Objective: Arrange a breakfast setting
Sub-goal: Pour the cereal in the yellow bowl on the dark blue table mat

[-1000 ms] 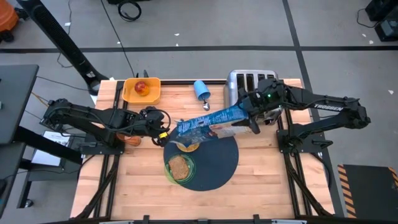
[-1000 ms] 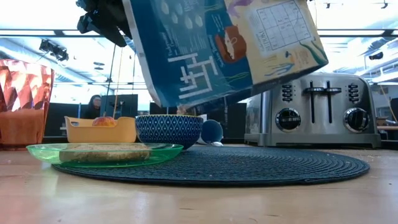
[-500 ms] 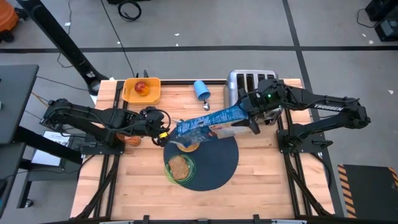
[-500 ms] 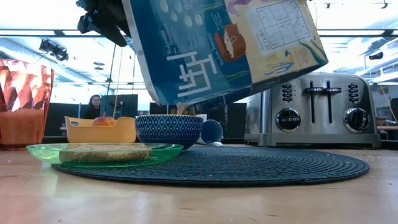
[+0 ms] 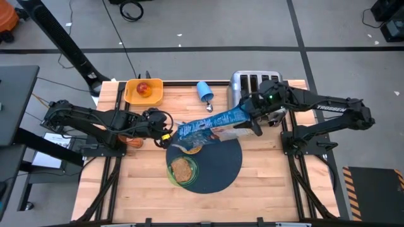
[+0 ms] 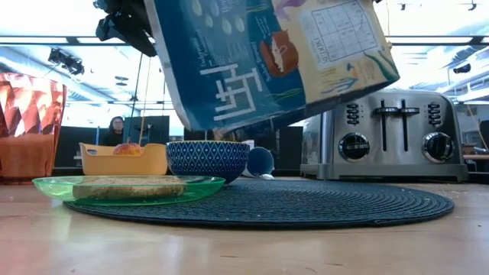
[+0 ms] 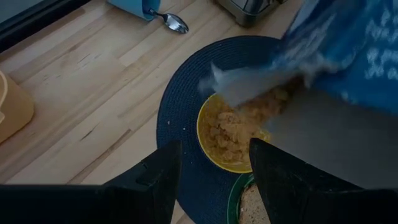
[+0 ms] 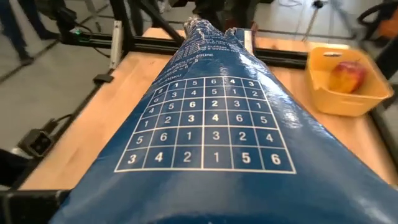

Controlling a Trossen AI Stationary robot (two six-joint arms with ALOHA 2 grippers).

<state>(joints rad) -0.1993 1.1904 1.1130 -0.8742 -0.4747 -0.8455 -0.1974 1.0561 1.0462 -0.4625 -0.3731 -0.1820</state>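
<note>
Gripping a tilted blue plastic cereal bag (image 5: pixel 211 124), the right gripper (image 5: pixel 251 120) pours over the small yellow bowl (image 7: pixel 231 134) — the left gripper (image 7: pixel 211 180), fingers spread, hovers beside that bowl.

Right claw (image 5: pixel 255 121) behind the cereal bag (image 5: pixel 211 125); spoon (image 7: pixel 173 22) handle inside blue cup (image 7: pixel 138 6).

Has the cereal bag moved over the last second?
Yes, slightly: in the low view the cereal bag has tipped further and shifted left relative to the toaster.

overhead, table-level, two wrist views; shared orange tub
</note>
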